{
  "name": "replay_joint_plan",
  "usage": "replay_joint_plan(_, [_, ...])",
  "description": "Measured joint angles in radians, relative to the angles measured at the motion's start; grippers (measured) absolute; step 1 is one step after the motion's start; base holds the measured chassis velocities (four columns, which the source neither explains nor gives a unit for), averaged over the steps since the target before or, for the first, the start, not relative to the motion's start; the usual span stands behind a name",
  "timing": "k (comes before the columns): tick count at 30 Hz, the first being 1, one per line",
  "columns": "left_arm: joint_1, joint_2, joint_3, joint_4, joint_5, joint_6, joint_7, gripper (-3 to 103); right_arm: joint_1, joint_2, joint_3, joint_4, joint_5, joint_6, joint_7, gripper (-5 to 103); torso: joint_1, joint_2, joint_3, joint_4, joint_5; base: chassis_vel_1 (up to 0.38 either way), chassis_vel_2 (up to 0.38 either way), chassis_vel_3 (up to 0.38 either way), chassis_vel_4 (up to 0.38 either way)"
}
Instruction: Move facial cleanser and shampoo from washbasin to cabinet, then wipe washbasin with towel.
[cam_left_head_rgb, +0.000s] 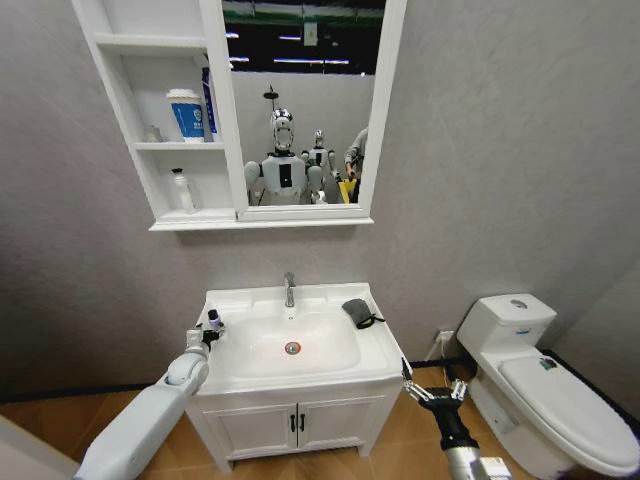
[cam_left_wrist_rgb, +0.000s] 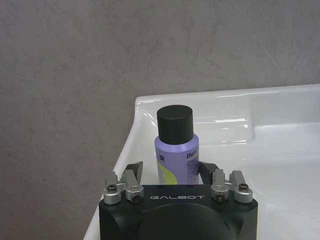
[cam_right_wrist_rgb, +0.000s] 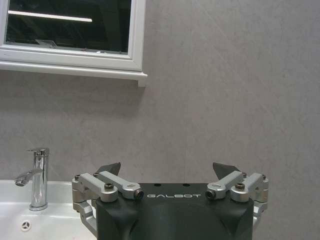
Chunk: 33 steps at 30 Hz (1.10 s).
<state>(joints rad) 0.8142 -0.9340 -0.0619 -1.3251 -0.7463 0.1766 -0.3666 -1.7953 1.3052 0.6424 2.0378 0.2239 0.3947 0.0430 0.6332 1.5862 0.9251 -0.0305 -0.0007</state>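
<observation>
A small lilac bottle (cam_left_head_rgb: 214, 320) (cam_left_wrist_rgb: 176, 150) with a black cap stands upright on the washbasin's (cam_left_head_rgb: 378, 352) (cam_left_wrist_rgb: 285, 150) left rim; I cannot tell whether it is the cleanser or the shampoo. My left gripper (cam_left_head_rgb: 206, 334) (cam_left_wrist_rgb: 170, 169) is open around it, one finger on each side and a gap showing on one side. The dark towel (cam_left_head_rgb: 357, 312) lies on the right rim behind the bowl. Up on the wall, the cabinet (cam_left_head_rgb: 165, 150) holds a blue-and-white container (cam_left_head_rgb: 187, 115) and a white bottle (cam_left_head_rgb: 182, 190). My right gripper (cam_left_head_rgb: 432, 392) (cam_right_wrist_rgb: 166, 169) hangs open beside the vanity's right corner.
The chrome tap (cam_left_head_rgb: 289, 289) (cam_right_wrist_rgb: 36, 177) stands at the basin's back, with the mirror (cam_left_head_rgb: 300, 100) above it. The two-door vanity (cam_left_head_rgb: 300, 425) sits below. A white toilet (cam_left_head_rgb: 545, 385) is close on the right, just past my right arm. A grey wall is behind.
</observation>
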Motion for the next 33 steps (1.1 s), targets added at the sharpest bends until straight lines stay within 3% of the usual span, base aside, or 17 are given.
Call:
replay_joint_plan(3, [0.0,-0.002,-0.001,0.008,0.0,-0.007,0.019,47,0.0,0.0,0.001,0.0,0.0,0.0,0.001,100,0.0,0.0,0.0,0.0,-0.0001,0.0,0.0,0.0,0.0])
replay_joint_plan(11, [0.003,0.01,-0.002,-0.018,-0.01,-0.012,0.028,42,0.0,0.002,0.003,-0.004,0.001,0.0,0.001,100,0.0,0.0,0.0,0.0,-0.0002,0.0,0.0,0.0,0.0])
replay_joint_plan(16, [0.023,0.095,-0.009,-0.14,-0.02,-0.012,0.02,42,0.0,0.005,0.004,-0.005,0.001,0.002,0.002,100,0.0,0.0,0.0,0.0,-0.0003,0.0,0.0,0.0,0.0])
replay_joint_plan(18, [0.027,0.186,-0.017,-0.25,-0.047,0.007,-0.005,42,0.001,0.006,0.004,-0.005,0.002,0.004,0.002,100,0.0,0.0,0.0,0.0001,-0.0001,0.0,0.0,0.0,0.0])
replay_joint_plan(19, [0.027,0.186,-0.017,-0.25,-0.047,0.007,-0.005,42,0.001,0.006,0.004,-0.005,0.002,0.004,0.002,100,0.0,0.0,0.0,0.0001,-0.0001,0.0,0.0,0.0,0.0])
replay_joint_plan(21, [0.002,0.271,-0.025,-0.369,-0.1,0.035,-0.023,42,0.004,0.006,0.002,-0.005,0.002,0.004,0.002,100,0.0,0.0,0.0,0.0003,-0.0001,0.0,0.0,0.0,0.0])
replay_joint_plan(22, [0.002,0.271,-0.025,-0.369,-0.1,0.035,-0.023,42,0.004,0.006,0.002,-0.005,0.002,0.004,0.002,100,0.0,0.0,0.0,0.0003,-0.0001,0.0,0.0,0.0,0.0])
replay_joint_plan(24, [-0.051,0.345,-0.034,-0.473,-0.196,0.084,-0.039,42,0.009,0.006,-0.005,-0.005,0.001,0.004,0.002,100,0.0,0.0,0.0,0.0,0.0001,0.0,0.0,0.0,0.0])
replay_joint_plan(27, [-0.085,0.381,-0.04,-0.513,-0.247,0.112,-0.04,42,0.012,0.005,-0.009,-0.001,0.0,0.002,0.001,100,0.0,0.0,0.0,0.0,-0.0001,0.0,0.0,0.0,0.0])
replay_joint_plan(29, [-0.174,0.443,-0.042,-0.566,-0.361,0.184,-0.043,42,0.017,0.003,-0.013,0.009,-0.001,-0.002,0.001,100,0.0,0.0,0.0,0.0002,0.0,0.0,0.0,0.0,0.0])
replay_joint_plan(30, [-0.174,0.443,-0.042,-0.566,-0.361,0.184,-0.043,42,0.017,0.003,-0.013,0.009,-0.001,-0.002,0.001,100,0.0,0.0,0.0,0.0002,0.0,0.0,0.0,0.0,0.0])
replay_joint_plan(33, [-0.35,0.48,-0.016,-0.567,-0.487,0.289,-0.055,42,0.013,-0.003,-0.014,0.019,0.0,-0.003,0.001,100,0.0,0.0,0.0,0.0,-0.0004,0.0,0.0,0.0,0.0])
